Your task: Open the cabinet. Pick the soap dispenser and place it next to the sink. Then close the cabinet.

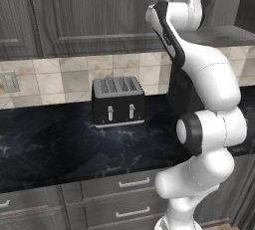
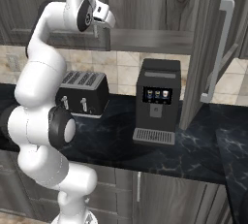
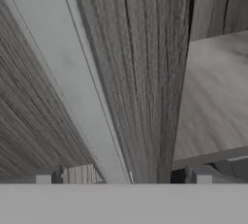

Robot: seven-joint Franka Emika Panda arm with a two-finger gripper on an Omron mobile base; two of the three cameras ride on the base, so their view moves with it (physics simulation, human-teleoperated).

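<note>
The cabinet's right door (image 2: 201, 48) stands swung open, its long silver handle (image 2: 220, 48) facing me. Behind it I see a bare wooden shelf (image 2: 150, 39). The left door (image 1: 99, 15) is closed. My gripper (image 2: 101, 33) is raised to that door's inner edge, and in the hand view the door's silver bar handle (image 3: 72, 87) runs diagonally between my two fingertips. The gripper (image 3: 121, 177) is open, with the fingers spread wider than the bar. The soap dispenser is out of view.
A black and silver toaster (image 1: 118, 100) sits on the dark marble counter (image 1: 60, 144) against the tiled wall. A black coffee machine (image 2: 157, 102) stands under the open cabinet. Low drawers (image 1: 124, 194) run below the counter edge.
</note>
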